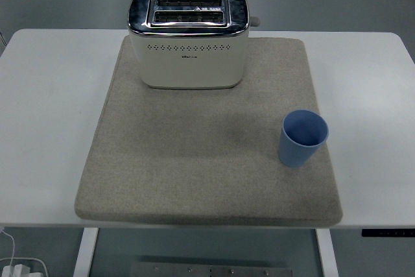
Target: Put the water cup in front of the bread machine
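A blue water cup point(303, 138) stands upright and empty on the right side of a beige mat point(194, 154), near the mat's right edge. The cream and chrome bread machine point(188, 38), a two-slot toaster, sits at the back of the mat, its front facing me. The cup is to the right of and nearer to me than the toaster. Neither of my arms or hands shows in the head view.
The mat lies on a white table point(45, 108), whose near edge runs along the bottom. Bare table shows on both sides of the mat. A white cable and plug point(16, 267) lie on the floor at the bottom left.
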